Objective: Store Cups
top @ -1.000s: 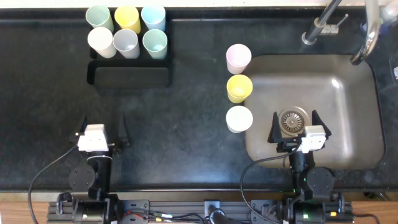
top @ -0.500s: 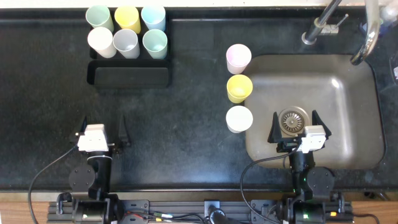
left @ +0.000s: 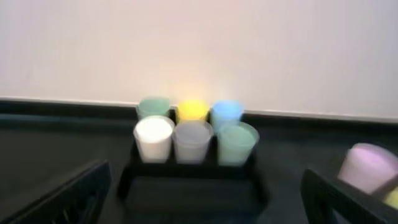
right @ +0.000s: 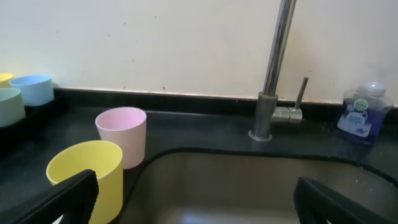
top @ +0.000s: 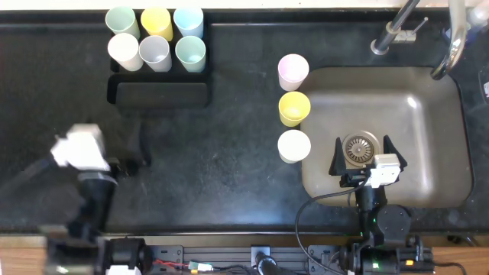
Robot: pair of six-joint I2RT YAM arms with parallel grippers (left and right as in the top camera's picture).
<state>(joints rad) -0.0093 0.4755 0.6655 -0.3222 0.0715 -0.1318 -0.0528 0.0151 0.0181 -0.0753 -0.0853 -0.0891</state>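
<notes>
**Both pincers, near.** The right pincer (top: 363, 153) is held over the sink (top: 428, 114), just by the drain. The left pincer (left: 208, 208) is held over the tabletop (top: 229, 168) and faces the tray (top: 158, 94). Both are released, with jaws spread wide.

**Loose cups, middle.** Three cups are stood upright in a row on the tabletop along the sink's edge. The white cup (top: 293, 146) is nearest, the yellow cup (top: 294, 108) next and the pink cup (top: 293, 71) farthest.

**Tray, far.** Six stored cups (top: 155, 52) are held in the tray's two back rows, and its front row is bare.

**Handling.** The cups are judged to be light, stiff plastic with smooth, possibly slippery walls. A hold across the rim is advised, one finger inside and one outside, closed gently so that nothing is tipped.

**Limits.** The left arm is blurred in the top view, so its jaws are read from the wrist view. In the right wrist view the yellow cup is partly hidden behind a finger. Whether the cups are wet cannot be told.
</notes>
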